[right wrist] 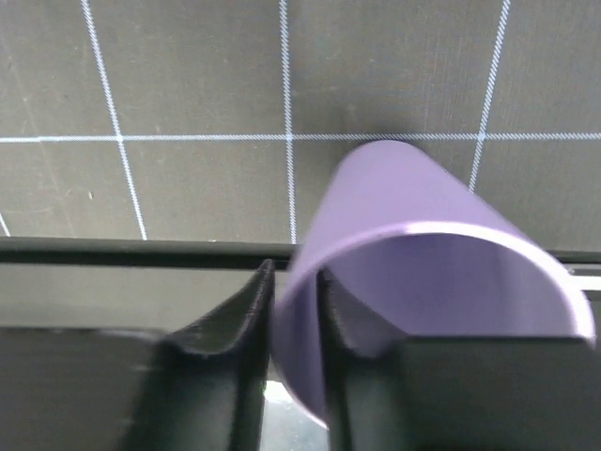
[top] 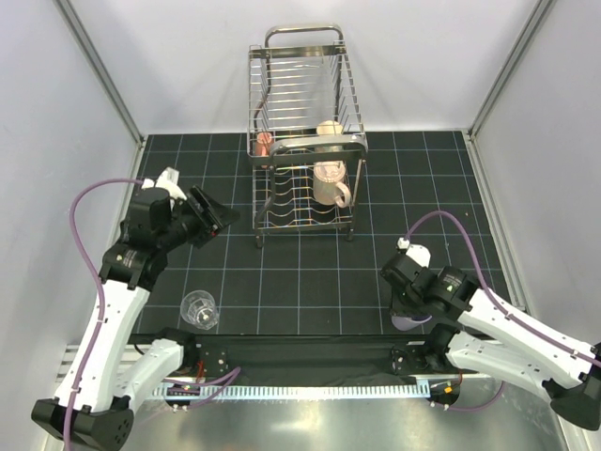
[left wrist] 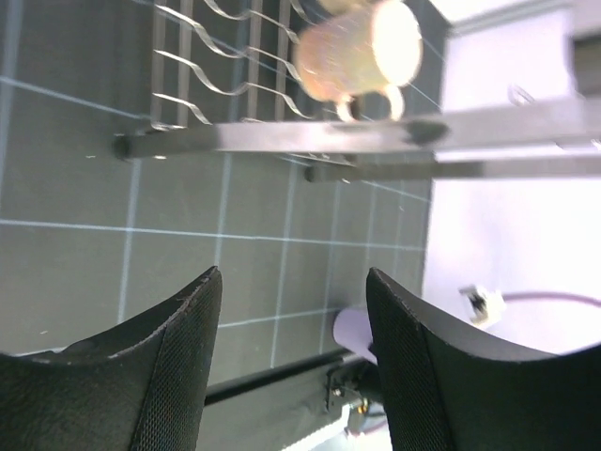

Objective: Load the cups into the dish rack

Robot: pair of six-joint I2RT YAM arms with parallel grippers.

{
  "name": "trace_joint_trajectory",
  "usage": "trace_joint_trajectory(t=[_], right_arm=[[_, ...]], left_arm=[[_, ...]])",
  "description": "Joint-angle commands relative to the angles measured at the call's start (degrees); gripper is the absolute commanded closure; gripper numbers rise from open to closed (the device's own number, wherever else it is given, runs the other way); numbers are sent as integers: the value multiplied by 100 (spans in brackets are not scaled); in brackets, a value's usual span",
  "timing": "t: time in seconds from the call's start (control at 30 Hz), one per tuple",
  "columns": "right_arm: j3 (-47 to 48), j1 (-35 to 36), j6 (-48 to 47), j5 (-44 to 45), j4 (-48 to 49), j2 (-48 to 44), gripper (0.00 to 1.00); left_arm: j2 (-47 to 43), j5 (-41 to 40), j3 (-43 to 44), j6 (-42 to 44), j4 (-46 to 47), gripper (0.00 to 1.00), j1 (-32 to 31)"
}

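Observation:
The steel wire dish rack (top: 305, 103) stands at the back middle. A tan mug (top: 330, 129) sits on its upper tier and a pinkish-beige mug (top: 329, 184) on the lower tier. The clear glass (top: 199, 308) stands on the mat near the left arm's base. My right gripper (top: 404, 308) is shut on the rim wall of the lavender tumbler (top: 414, 322), one finger inside and one outside, low over the mat's near edge. The right wrist view shows the tumbler (right wrist: 423, 235) pinched in my gripper (right wrist: 296, 301). My left gripper (top: 215, 216) is open and empty left of the rack; its wrist view (left wrist: 293, 277) shows a mug (left wrist: 362, 49).
A small pinkish item (top: 264, 143) sits at the rack's upper left. The black gridded mat (top: 310, 282) ends at a metal rail (top: 310, 357) by the arm bases. White walls enclose the cell on three sides.

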Motion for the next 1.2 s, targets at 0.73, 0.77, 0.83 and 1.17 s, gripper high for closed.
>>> trace_joint_trajectory(t=[0.73,0.77,0.83,1.17], right_arm=[[1096,19,-1351,-2524,7232,-828,96],[1034,27,-1245,-2621,7525,-732,96],[876,27,-1096,-2674,8246,-591,96],[717,28,-506,-2745,10242,332,96]], left_arm=[[-1867,955,-1204,-3079,3562,6,-197],[-1921,806,-1335,-3202,3659,6,-206],[-2018,725,-1406,-3299,3879,5,-206],[-1650,717,-1574,-3247,5083,4,-565]])
